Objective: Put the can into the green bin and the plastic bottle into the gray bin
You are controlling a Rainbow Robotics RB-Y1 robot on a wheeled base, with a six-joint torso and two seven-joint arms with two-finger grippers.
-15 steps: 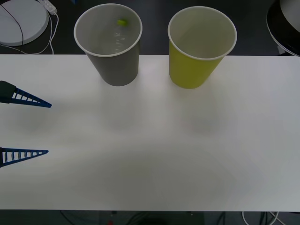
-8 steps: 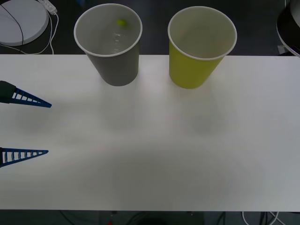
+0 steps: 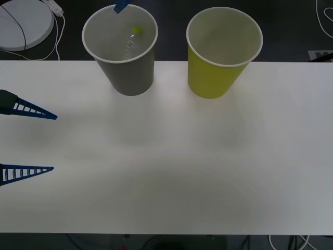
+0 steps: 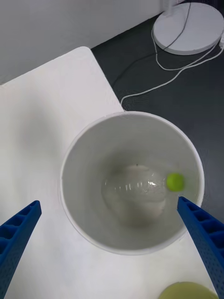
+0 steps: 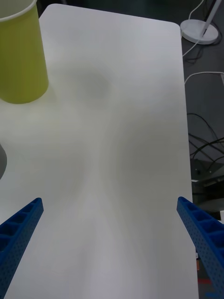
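Right wrist view, plastic bottle (image 4: 140, 187) lying inside gray bin (image 4: 81, 154)

The gray bin (image 3: 120, 47) wall hides part of the plastic bottle (image 3: 131, 41).

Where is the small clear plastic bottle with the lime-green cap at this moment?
The small clear plastic bottle lies on its side at the bottom of the large gray paper-cup-shaped bin, left of the yellow-green bin in the front view, with the open right gripper above it.
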